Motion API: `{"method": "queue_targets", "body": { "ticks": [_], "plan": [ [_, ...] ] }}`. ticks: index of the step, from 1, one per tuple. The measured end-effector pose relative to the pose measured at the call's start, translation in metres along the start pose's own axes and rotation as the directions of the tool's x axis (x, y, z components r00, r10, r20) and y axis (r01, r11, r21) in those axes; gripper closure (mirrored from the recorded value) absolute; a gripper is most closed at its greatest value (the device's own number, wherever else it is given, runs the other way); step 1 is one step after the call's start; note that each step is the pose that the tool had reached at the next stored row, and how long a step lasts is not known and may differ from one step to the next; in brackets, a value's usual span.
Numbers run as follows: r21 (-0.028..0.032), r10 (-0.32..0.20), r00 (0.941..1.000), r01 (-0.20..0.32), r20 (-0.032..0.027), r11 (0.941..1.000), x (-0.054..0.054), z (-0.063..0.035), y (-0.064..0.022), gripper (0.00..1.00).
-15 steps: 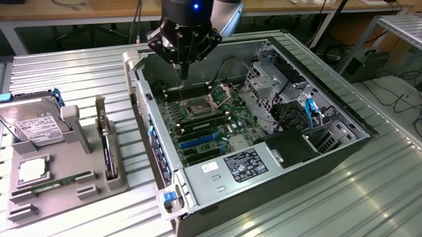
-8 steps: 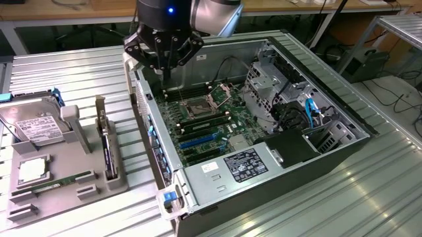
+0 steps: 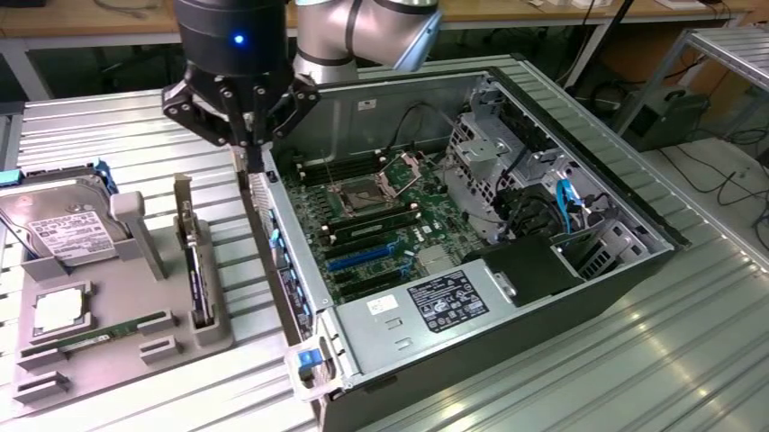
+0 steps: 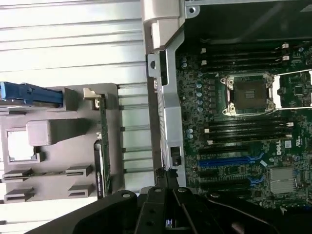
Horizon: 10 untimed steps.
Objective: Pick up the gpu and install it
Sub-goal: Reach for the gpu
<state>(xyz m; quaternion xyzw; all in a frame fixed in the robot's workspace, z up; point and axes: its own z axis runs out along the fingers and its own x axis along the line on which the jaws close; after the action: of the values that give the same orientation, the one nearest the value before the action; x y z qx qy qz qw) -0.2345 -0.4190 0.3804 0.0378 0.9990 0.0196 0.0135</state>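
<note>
From where I stand, the exterior camera sits high and off the ribbed silver metal table [image 3: 673, 360]. It tilts down across the table from fairly near. It takes in the open black computer tower case [image 3: 541, 360] lying on its side, and the grey plastic parts holder [image 3: 108, 351] by the table edge at the exterior view's left. The wrist camera rides just behind the black end effector [image 4: 165, 178], faces straight down and sits much closer. Both views catch the case's silver rear wall [image 4: 165, 97], the green motherboard [image 4: 234, 146] with its blue slots [image 4: 229, 161], the holder and the table strip between.
</note>
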Motion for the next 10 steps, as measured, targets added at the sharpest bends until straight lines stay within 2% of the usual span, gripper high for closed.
{"method": "queue_targets", "body": {
  "ticks": [2, 10],
  "plan": [
    [0.0009, 0.0, 1.0, 0.0, 0.0, 1.0, 0.014, 0.0022, -0.0021, 0.89],
    [0.0031, 0.0, 1.0, 0.0, 0.0001, 1.0, 0.047, 0.0078, -0.0088, 0.89]
  ]
}}
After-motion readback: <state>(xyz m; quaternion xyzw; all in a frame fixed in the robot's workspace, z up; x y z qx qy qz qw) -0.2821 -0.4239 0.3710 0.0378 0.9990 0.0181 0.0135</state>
